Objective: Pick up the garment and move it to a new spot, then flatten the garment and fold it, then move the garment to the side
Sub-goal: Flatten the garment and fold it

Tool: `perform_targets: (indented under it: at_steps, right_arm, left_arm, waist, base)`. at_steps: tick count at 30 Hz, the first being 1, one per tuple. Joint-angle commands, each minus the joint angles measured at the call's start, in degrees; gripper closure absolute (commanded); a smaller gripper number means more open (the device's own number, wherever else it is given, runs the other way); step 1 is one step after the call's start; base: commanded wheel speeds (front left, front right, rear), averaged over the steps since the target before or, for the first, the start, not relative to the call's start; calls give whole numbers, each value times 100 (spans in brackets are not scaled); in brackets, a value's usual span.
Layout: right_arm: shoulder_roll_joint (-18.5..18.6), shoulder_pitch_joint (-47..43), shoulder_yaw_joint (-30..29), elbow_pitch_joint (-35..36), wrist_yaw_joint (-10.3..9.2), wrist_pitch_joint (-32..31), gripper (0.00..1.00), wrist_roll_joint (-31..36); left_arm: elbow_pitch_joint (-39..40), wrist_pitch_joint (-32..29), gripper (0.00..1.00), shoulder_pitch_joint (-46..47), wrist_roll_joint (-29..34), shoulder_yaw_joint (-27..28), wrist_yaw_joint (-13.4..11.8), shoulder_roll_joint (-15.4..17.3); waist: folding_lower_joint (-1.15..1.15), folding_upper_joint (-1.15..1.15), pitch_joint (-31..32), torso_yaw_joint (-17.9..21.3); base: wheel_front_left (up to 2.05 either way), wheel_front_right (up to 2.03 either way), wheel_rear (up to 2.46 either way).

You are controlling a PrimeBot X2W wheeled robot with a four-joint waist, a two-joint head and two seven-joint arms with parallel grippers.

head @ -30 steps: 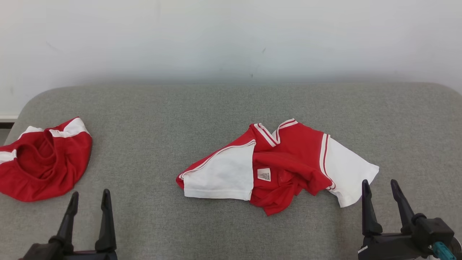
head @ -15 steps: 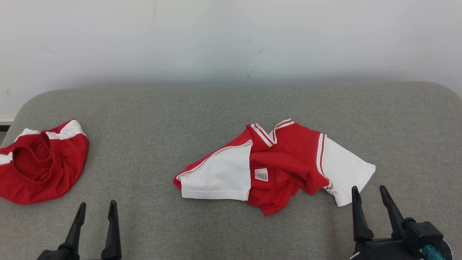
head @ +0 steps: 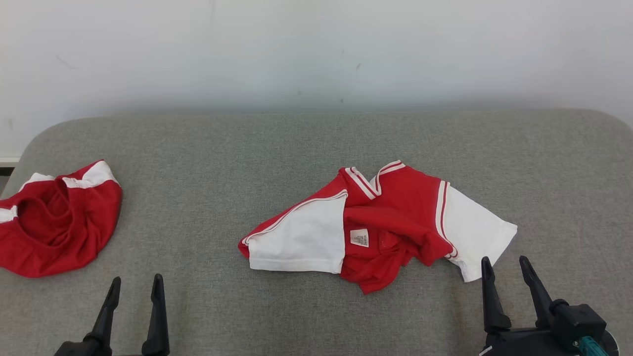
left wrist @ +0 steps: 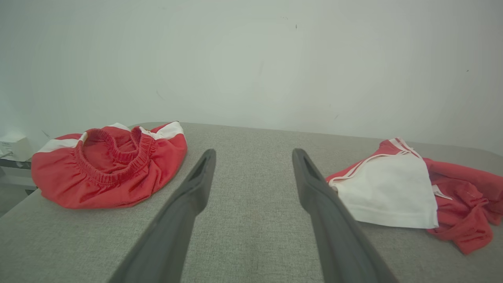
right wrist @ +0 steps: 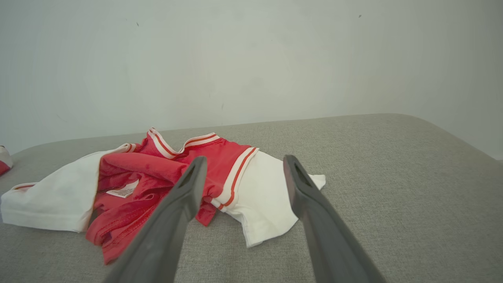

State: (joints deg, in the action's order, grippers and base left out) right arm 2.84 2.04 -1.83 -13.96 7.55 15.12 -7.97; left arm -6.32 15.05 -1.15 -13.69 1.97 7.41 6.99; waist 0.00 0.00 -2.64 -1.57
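From where I stood, the risk was a bad pinch. The red-and-white shirt (head: 385, 222) lay bunched, its red body folded over itself, so a grab might catch one layer and drag it into a worse tangle. It sat right of centre on the grey counter (head: 222, 148), white sleeves splayed, label showing. The left gripper (head: 137, 278) and right gripper (head: 505, 259) hovered at the bottom corners, fingers wide and empty.

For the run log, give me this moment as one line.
shirt: crumpled, centre | shorts: bunched, far left | left gripper: open, empty | right gripper: open, empty
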Motion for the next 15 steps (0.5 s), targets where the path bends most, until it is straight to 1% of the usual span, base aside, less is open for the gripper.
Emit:
perform_targets:
  at_steps: [1, 8, 12, 15]
  right_arm:
    - [7, -51, -14, -13, -12, 5, 0, -5]
    - [6, 9, -18, -69, -12, 5, 0, 26]
    - [15, 298, -2, -168, -12, -30, 0, 209]
    - [149, 605, 42, -300, -12, -215, 0, 287]
  left_arm:
    - [2, 19, 0, -4, 18, -6, 9, -13]
    - [-21, 19, 0, 3, 1, -12, 9, -15]
    - [-14, 19, 0, 59, 15, -45, 9, -51]
    - [-25, 19, 0, 110, 14, -104, 8, -83]
  waist:
    - [0, 0, 3, -4]
    - [0, 0, -7, -40]
    - [0, 0, -69, -91]
    - [0, 0, -138, -173]
  base:
    - [0, 0, 0]
    - [0, 0, 0]
    - [0, 0, 0]
    - [0, 0, 0]
